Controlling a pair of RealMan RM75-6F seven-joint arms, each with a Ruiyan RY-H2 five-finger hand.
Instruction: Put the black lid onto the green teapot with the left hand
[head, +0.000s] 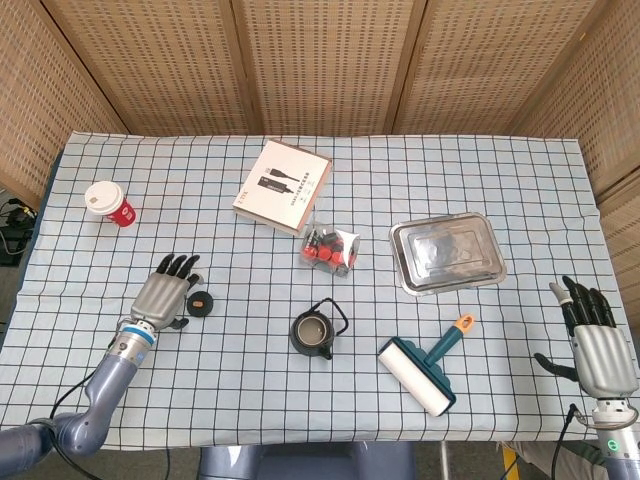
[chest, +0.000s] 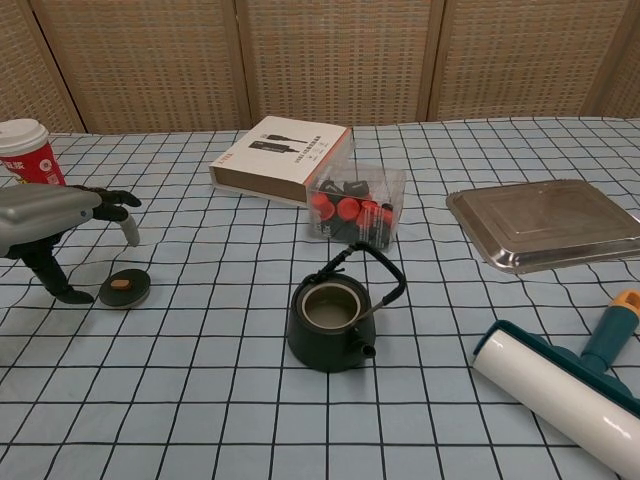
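Right now the black lid (head: 201, 303) lies flat on the checked cloth of the bench (head: 500, 180), well to the left of the green teapot (head: 313, 334) and a little farther from the robot than the pot. It is a small round disc with a brownish knob at its centre, so it has no long axis to line up with.

Just beside the lid, on the side away from the teapot, is the left hand (head: 165, 294). It holds nothing; its fingers are apart and stretched forward, away from the robot. In the chest view the left hand (chest: 50, 215) hangs above the cloth with its thumb pointing down close to the lid's (chest: 124, 289) far-from-teapot edge. Whether the thumb touches the lid or the cloth cannot be told.

The teapot (chest: 335, 318) stands upright with its mouth open and its dark wire handle raised over the opening, leaning toward the back. Its short spout points toward the robot.

Far on the other side of the teapot, the right hand (head: 598, 343) hovers at the bench's near right corner, empty, fingers spread. The left hand is by far the nearer to the lid.

Judging from this, the coming move is a short reach toward the teapot's side to close on the lid, then a carry in that direction, past the raised handle.
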